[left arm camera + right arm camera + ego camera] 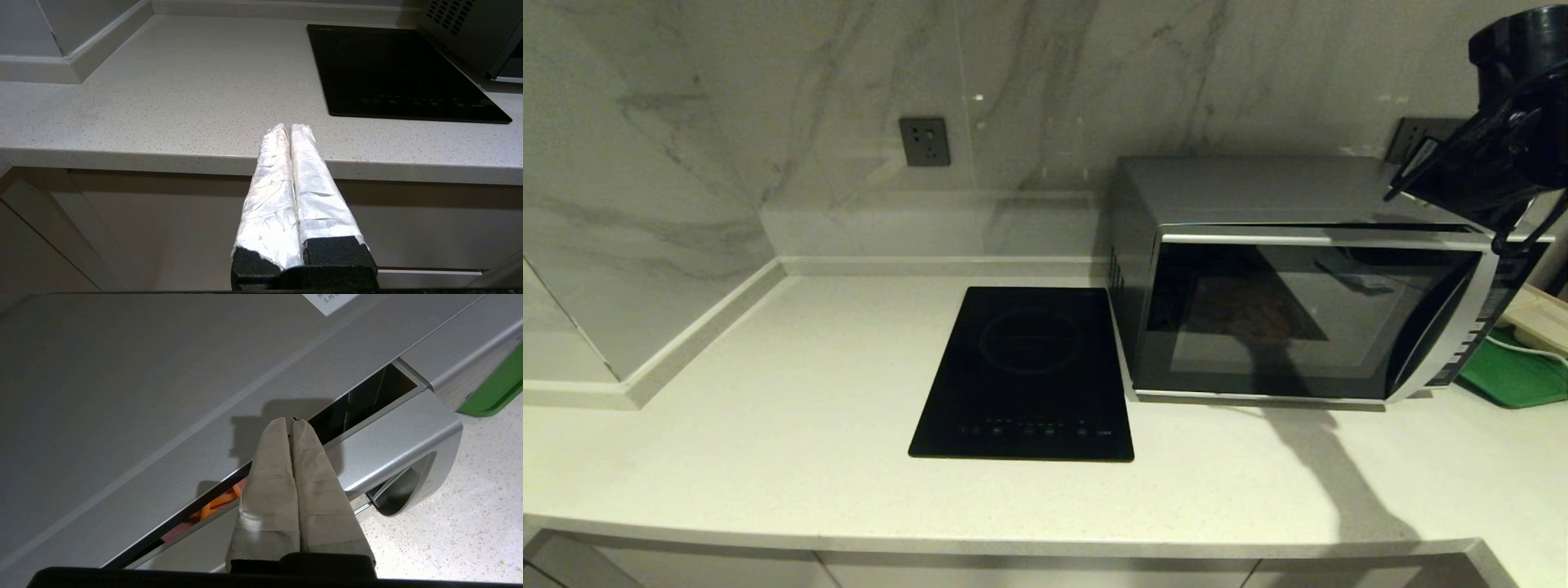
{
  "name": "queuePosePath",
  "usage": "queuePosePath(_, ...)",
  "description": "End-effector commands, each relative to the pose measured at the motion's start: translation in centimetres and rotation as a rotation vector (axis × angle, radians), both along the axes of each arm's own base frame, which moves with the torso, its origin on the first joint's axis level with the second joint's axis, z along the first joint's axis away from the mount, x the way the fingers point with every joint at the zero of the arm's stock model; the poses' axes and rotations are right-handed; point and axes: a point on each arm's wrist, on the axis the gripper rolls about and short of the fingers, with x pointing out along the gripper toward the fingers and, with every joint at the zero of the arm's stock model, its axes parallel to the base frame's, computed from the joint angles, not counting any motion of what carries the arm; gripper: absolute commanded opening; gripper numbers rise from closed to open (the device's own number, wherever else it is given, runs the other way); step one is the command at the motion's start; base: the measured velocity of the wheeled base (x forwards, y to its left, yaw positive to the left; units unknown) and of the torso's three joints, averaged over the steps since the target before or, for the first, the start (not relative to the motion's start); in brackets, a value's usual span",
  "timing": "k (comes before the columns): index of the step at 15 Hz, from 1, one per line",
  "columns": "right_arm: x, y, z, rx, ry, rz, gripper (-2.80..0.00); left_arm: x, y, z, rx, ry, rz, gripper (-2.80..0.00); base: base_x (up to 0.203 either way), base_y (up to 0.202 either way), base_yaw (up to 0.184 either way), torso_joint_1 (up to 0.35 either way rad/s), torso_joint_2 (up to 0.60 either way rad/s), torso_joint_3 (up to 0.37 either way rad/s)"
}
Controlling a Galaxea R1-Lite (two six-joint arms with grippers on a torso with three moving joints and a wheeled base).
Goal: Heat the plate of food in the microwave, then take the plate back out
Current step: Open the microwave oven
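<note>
The silver-grey microwave (1290, 278) stands on the counter's right side, its dark glass door slightly ajar with a thin gap along the top. Through that gap the plate of food (212, 504) shows as orange sticks on a pale rim; through the glass it is only a dim shape (1250, 310). My right gripper (291, 419) is shut and empty, its tips over the gap between door top and oven body, near the curved handle (408, 457). The right arm (1503, 139) hangs above the microwave's right top corner. My left gripper (290, 127) is parked shut at the counter's front edge.
A black glass cooktop (1025, 376) lies flat just left of the microwave. A green tray (1515, 376) with a white object on it sits right of the oven. Marble walls close the back and left. A wall socket (924, 141) is behind.
</note>
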Motion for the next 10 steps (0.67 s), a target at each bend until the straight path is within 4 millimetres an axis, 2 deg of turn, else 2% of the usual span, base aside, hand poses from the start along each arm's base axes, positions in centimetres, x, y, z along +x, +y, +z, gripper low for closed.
queuePosePath(1, 0.90, -0.72, -1.04, 0.039, 0.014, -0.019, -2.80, 0.00, 0.00, 0.00, -0.001, -0.001, 0.001, -2.80, 0.000, 0.000, 0.000, 0.000, 0.00, 0.000)
queuePosePath(10, 0.80, -0.89, -1.82, 0.077, 0.043, -0.022, -2.80, 0.00, 0.00, 0.00, -0.001, -0.001, 0.001, -2.80, 0.000, 0.000, 0.000, 0.000, 0.00, 0.000)
